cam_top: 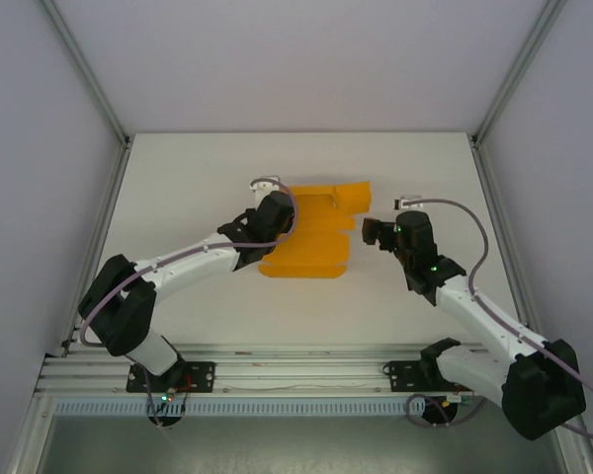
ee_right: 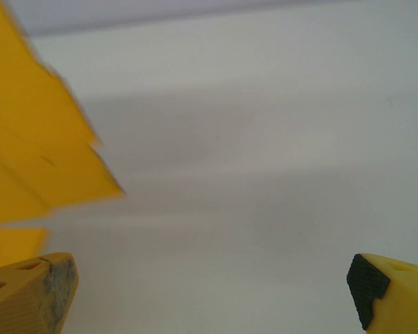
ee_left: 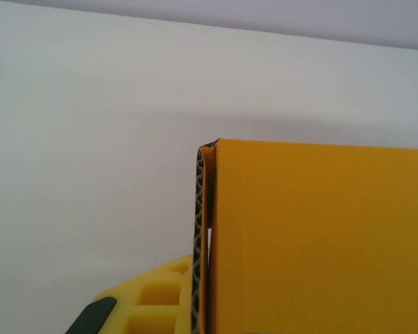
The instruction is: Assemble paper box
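Observation:
The paper box point(cam_top: 311, 242) is a bright orange die-cut card lying partly folded at the table's middle, with a flap raised at its back right. My left gripper point(cam_top: 275, 213) is at the card's left edge. In the left wrist view an upright orange panel point(ee_left: 320, 236) with a corrugated edge stands tight against one yellow finger point(ee_left: 146, 303); the other finger is hidden behind it. My right gripper point(cam_top: 370, 234) hovers just right of the card. Its fingers stand wide apart with bare table between them point(ee_right: 212, 299), and the card's tabs point(ee_right: 35, 153) lie to the upper left.
The white table point(cam_top: 178, 188) is enclosed by pale walls and metal frame posts point(cam_top: 89, 69). An aluminium rail point(cam_top: 287, 375) runs along the near edge by the arm bases.

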Robot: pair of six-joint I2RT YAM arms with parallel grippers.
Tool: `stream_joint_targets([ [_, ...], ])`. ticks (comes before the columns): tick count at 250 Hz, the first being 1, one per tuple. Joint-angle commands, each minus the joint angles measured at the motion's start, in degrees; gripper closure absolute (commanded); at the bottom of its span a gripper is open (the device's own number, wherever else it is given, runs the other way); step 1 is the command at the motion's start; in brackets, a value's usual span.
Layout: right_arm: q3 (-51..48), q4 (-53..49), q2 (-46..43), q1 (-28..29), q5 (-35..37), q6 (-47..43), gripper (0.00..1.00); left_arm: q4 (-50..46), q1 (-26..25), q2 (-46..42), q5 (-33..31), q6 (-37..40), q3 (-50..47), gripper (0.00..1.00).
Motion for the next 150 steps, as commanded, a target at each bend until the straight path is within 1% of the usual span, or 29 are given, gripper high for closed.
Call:
stream_joint_targets([
  [1, -0.1, -3.0, 1.8, -0.6, -1.7, 3.6, 0.00, 0.7, 0.5, -2.3, -1.6, 0.4, -0.6, 1.00],
  [57, 3.7, 2.0, 6.3, -0.7, -5.6, 2.1, 0.00, 1.7, 0.5, -2.2, -0.8, 0.9, -0.9, 1.00],
  [79, 4.9, 3.8, 7.7, -0.7, -9.6, 1.4, 0.00, 1.8, 0.4, -1.7, -0.7, 0.7, -0.8, 1.00],
  [109, 6.0, 7.8, 9.0, -0.7, -18.4, 2.3, 0.00, 2.0, 0.5, -1.2, -0.2, 0.5, -0.8, 1.00],
  [138, 6.3, 12.8, 9.8, -0.7, -31.1, 2.7, 0.00, 2.0, 0.5, -0.9, -0.2, 0.1, -0.8, 1.00],
  [150, 6.6, 14.2, 10.3, -0.6, -34.2, 3.3, 0.00, 2.1, 0.5, -0.8, -0.1, -0.2, -0.8, 1.00],
])
